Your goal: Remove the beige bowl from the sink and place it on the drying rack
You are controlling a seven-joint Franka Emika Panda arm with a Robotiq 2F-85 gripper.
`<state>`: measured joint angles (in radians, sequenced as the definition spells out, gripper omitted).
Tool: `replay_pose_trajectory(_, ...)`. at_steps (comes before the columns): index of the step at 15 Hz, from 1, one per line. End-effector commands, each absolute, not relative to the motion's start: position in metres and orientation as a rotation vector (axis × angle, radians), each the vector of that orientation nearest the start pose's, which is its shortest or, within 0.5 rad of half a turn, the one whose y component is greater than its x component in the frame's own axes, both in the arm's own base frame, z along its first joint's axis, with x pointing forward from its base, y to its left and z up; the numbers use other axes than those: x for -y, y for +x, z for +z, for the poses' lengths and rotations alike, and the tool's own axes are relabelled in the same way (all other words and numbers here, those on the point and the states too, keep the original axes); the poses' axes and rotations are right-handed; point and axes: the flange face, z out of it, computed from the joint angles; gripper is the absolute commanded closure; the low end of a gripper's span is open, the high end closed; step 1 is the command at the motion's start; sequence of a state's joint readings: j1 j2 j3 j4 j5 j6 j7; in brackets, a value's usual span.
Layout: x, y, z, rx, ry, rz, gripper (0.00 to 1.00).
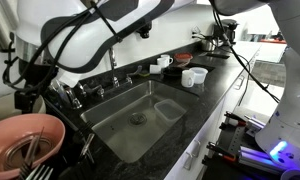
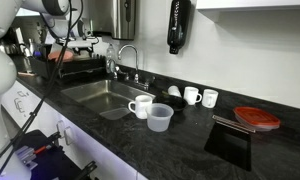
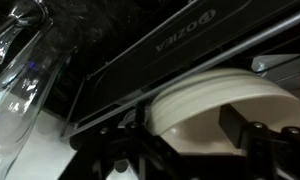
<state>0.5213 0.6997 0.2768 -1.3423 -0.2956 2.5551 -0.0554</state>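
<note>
The gripper (image 3: 190,140) is opening at the rim of the round cream-beige bowl (image 3: 215,95), which is at the black wire drying rack (image 2: 85,70). Beyond lies the rectangular stainless-steel sink (image 1: 130,118).

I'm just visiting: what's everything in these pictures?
sink: one, steel, with a clear container inside, in the black countertop
faucet: one, chrome, behind the sink
beige bowl: one, cream, against the gripper, wrist view
salmon-pink bowl: one, pink, beside the sink's end
drying rack: one, black, past the faucet
white cups: four, white, on the countertop
clear cup: one, see-through, by a white cup
red dish: one, red, far along the countertop
robot arm: one, white, above the sink's end
gripper: one, black, at the bowl; grip unclear
</note>
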Motion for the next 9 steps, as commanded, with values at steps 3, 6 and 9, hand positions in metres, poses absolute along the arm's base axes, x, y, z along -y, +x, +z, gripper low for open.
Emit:
replay_pose_trajectory(3, -0.497, 0.573, 0.421, 1.297, -2.594, -0.855, 0.0)
replay_pose_trajectory(6, -0.486, 0.567, 0.435, 1.26, -2.612, -0.887, 0.0)
replay_pose_trajectory(9, -0.469, 0.559, 0.446, 1.172, -2.658, -0.907, 0.0)
